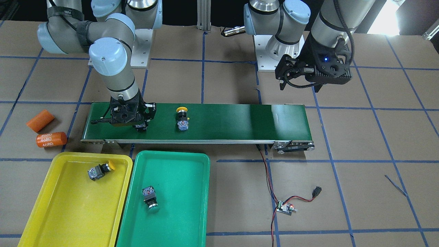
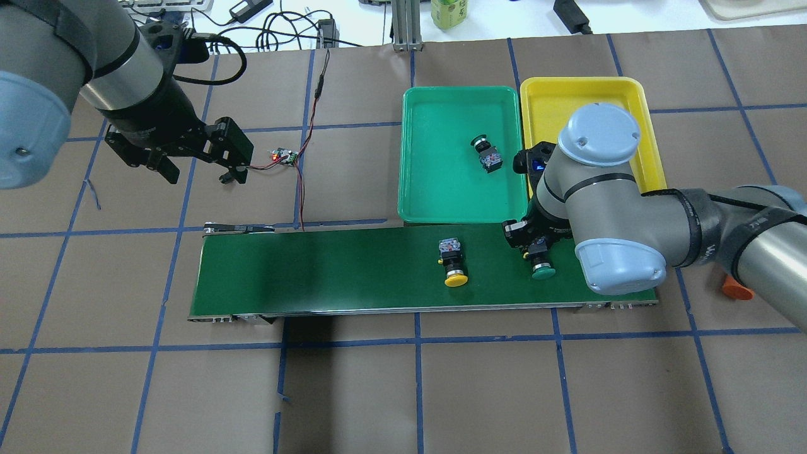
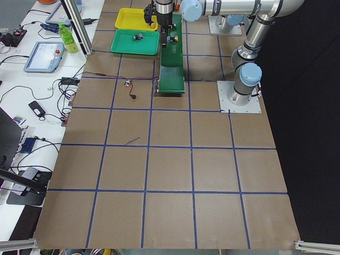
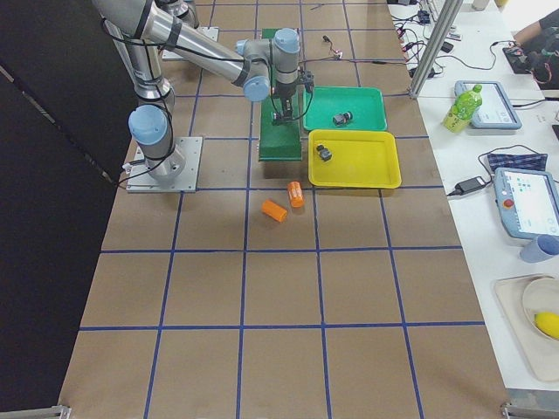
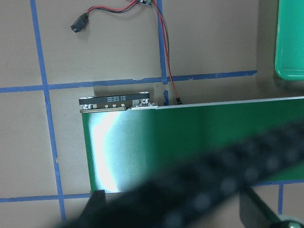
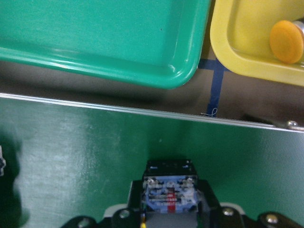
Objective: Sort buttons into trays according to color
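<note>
Two black-bodied push-buttons lie on the long dark-green conveyor belt [image 2: 315,271]: a yellow-capped button [image 2: 455,268] standing free, and a green-capped button [image 2: 543,272] flanked by the fingers of the right claw [image 2: 534,249]. They clamp it. Its long axis crosses the belt, cap towards the robot. The shallow green plastic tray [image 2: 435,126] lies just beyond. The left claw [image 2: 197,175] gapes empty, well apart.

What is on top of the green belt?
A yellow-capped button lies free. A green-capped button lies under the right hand, which grips it.

Two buttons [image 1: 101,170] in trays [image 1: 51,212], two on belt [image 1: 240,120]
</note>
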Robot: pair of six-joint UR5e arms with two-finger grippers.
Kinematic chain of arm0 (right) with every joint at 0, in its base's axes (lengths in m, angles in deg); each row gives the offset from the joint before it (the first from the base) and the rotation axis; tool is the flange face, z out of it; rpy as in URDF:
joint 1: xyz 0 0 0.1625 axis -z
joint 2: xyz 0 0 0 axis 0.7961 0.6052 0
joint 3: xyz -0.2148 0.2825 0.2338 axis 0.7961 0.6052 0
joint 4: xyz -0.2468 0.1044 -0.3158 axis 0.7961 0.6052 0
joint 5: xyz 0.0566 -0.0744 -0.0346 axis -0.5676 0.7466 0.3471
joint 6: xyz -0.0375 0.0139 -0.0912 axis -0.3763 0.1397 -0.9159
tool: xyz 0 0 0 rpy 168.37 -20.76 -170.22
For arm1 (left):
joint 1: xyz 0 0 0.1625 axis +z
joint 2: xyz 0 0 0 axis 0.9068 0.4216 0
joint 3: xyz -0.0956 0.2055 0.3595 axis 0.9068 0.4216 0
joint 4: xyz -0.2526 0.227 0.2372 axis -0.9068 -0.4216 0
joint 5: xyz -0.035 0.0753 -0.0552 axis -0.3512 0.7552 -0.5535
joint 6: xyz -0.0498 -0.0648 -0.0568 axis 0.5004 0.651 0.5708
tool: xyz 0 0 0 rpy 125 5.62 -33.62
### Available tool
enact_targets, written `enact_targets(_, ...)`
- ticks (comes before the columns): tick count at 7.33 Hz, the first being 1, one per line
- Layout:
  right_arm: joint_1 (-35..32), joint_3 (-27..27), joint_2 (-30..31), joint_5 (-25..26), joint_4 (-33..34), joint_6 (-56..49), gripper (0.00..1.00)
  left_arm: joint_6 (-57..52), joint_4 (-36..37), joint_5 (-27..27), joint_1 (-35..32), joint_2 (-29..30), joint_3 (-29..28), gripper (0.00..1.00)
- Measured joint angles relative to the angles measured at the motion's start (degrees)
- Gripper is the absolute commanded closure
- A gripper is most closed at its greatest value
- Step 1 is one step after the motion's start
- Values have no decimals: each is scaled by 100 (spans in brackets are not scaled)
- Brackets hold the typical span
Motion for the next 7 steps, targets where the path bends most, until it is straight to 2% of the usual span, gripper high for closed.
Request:
enact_targets(1,-7,191,-81,-71,81,127,84,0,0,-4,0,-2,0,0)
enact_targets(2,-16,521,-340,-180,348,283,85,0,0,-6,0,-2,-1,0)
enact_targets(3,-38,920,-690,-276,706,386,81,2,0,-7,-2,-3,1,0)
enact_targets(4,-85,1298,-1007,-340,892,427,50,4,0,-7,-5,-3,2,0)
enact_targets(5,-143,1683,-1385,-460,985,434,27,4,0,-7,-8,-3,4,0)
enact_targets(7,-192,2206,-2016,-806,1172,428,0,2,0,-7,-9,-8,3,0)
